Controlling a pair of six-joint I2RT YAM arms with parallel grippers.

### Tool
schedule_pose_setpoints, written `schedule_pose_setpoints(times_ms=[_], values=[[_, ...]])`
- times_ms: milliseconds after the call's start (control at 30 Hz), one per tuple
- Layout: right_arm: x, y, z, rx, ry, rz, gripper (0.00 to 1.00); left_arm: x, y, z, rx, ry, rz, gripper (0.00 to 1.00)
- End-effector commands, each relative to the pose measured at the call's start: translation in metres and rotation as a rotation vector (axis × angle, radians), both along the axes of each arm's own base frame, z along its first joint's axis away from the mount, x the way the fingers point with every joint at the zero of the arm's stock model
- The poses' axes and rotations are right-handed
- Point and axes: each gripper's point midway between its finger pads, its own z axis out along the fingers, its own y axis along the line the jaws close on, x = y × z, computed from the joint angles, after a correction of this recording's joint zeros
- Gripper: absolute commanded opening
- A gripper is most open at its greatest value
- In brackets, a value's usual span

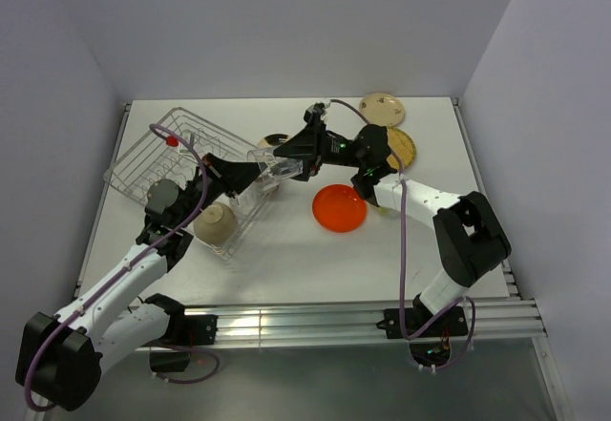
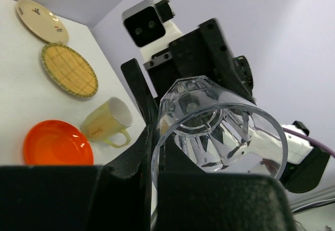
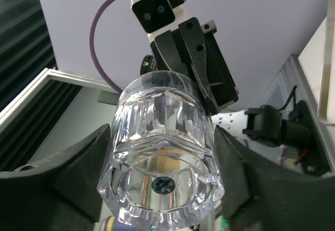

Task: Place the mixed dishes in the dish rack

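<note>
Two grippers meet tip to tip in the air above the middle of the white table [image 1: 286,268]: the left gripper [image 2: 153,189] and the right gripper [image 3: 163,157].

Largest of the things around them is the dish rack [image 1: 143,149], a silver wire basket that lies under the left gripper and spreads away to its outer side. On the table just to the near side of the right gripper sits the orange round plate [image 1: 339,208]. Beyond that gripper's wrist, toward the back wall, lies a cream patterned plate [image 1: 383,109]. The tan woven-look plate [image 2: 69,69] is next to it, partly under the right arm in the top view. A tan bowl [image 1: 215,222] sits in the near corner of the rack, below the left gripper and beside its arm. The pale yellow mug [image 2: 107,121] sits between the orange plate and the woven one, under the right arm.

Between the two grippers a clear glass [image 2: 220,131] hangs on its side, its mouth toward the left wrist. The left gripper is pressed together on the wall of the glass at the rim. The right gripper's fingers [image 3: 78,163] are spread to either side of the thick base; whether they press on it or only stand beside it I cannot tell
</note>
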Motion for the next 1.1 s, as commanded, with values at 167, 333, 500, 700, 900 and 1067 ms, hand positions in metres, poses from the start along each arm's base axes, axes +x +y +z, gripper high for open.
schedule_pose_setpoints(times_ms=[167, 333, 500, 700, 900, 1067], values=[[-0.018, -0.001, 0.027, 0.056, -0.163, 0.054, 0.15, -0.006, 0.006, 0.027, -0.072, -0.090, 0.003, 0.12], [-0.020, -0.001, 0.035, 0.071, -0.240, 0.068, 0.00, -0.002, 0.012, 0.021, -0.059, -0.055, 0.042, 0.55], [-0.015, -0.001, 0.038, 0.066, -0.320, 0.082, 0.00, -0.003, 0.021, 0.026, 0.002, -0.064, 0.094, 0.72], [0.002, 0.004, 0.045, 0.024, -0.453, 0.087, 0.00, -0.007, 0.050, 0.020, 0.181, -0.025, 0.245, 0.81], [0.044, 0.022, 0.033, -0.158, -0.676, 0.012, 0.00, -0.020, 0.111, 0.016, 0.356, 0.039, 0.508, 0.81], [0.080, 0.042, 0.012, -0.392, -0.800, -0.068, 0.00, -0.039, 0.147, -0.001, 0.412, 0.114, 0.644, 0.88]])
